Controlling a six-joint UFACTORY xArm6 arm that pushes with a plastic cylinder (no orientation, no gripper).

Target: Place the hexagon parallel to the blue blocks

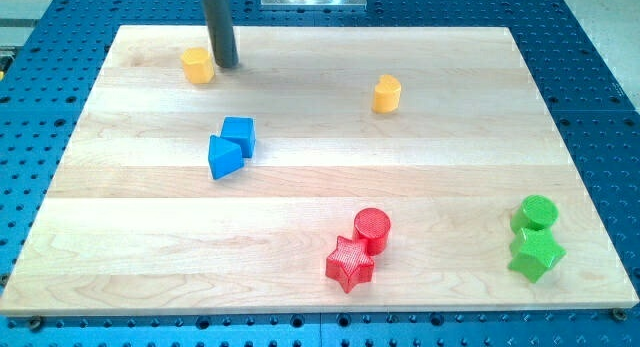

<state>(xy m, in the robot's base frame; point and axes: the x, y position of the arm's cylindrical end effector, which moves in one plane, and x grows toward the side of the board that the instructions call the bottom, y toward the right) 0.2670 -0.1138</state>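
Straight dark grey metal rod, entering from the view's top edge at upper left and hanging almost upright, leaning only slightly. Smooth and cylindrical, with a pale sheen along one side. My tip (pixel 226 64) down at desk level, near the far left corner. Rest of the arm above the rod out of frame.

Wooden counter (pixel 300 197), on blue perforated base (pixel 600 77). Yellow cylinder (pixel 387 93), view's upper right. Red cylinder (pixel 372 228) touching red star (pixel 349 263), bottom centre. Green cylinder (pixel 537 213) touching green star (pixel 535 254), bottom right.
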